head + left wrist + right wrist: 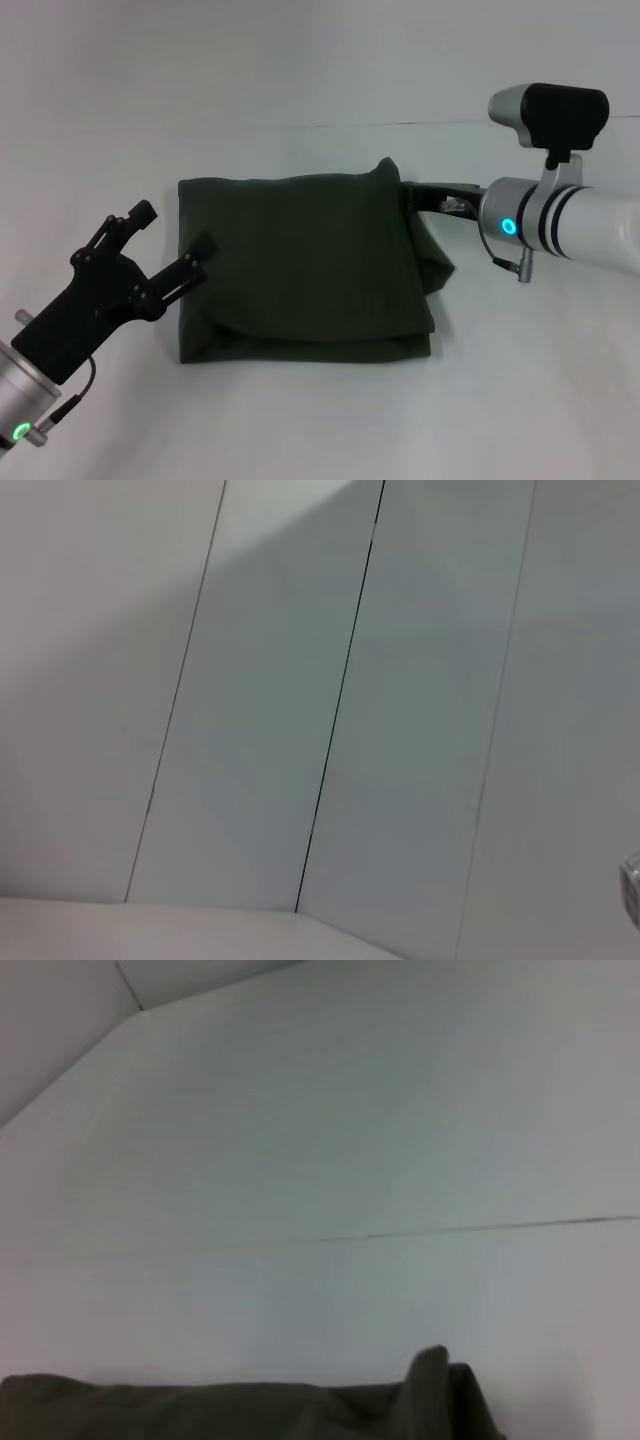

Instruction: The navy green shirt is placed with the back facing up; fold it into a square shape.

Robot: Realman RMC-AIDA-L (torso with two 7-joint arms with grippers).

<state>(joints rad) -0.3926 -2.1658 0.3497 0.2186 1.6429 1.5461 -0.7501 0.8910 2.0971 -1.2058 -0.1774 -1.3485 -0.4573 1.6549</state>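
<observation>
The navy green shirt (pixel 300 265) lies folded into a rough rectangle in the middle of the white table, plain side up. A loose flap sticks out on its right side, and its far right corner peaks upward. My right gripper (pixel 418 193) sits at that peaked corner, partly hidden by the cloth. The right wrist view shows the shirt (pixel 250 1412) only as a dark strip with the raised peak. My left gripper (pixel 172 232) hovers open just off the shirt's left edge, holding nothing. The left wrist view shows only white panels.
The white table (pixel 320 420) spreads out on every side of the shirt. A thin dark seam (pixel 300 126) runs across the surface behind it. Nothing else lies on the table.
</observation>
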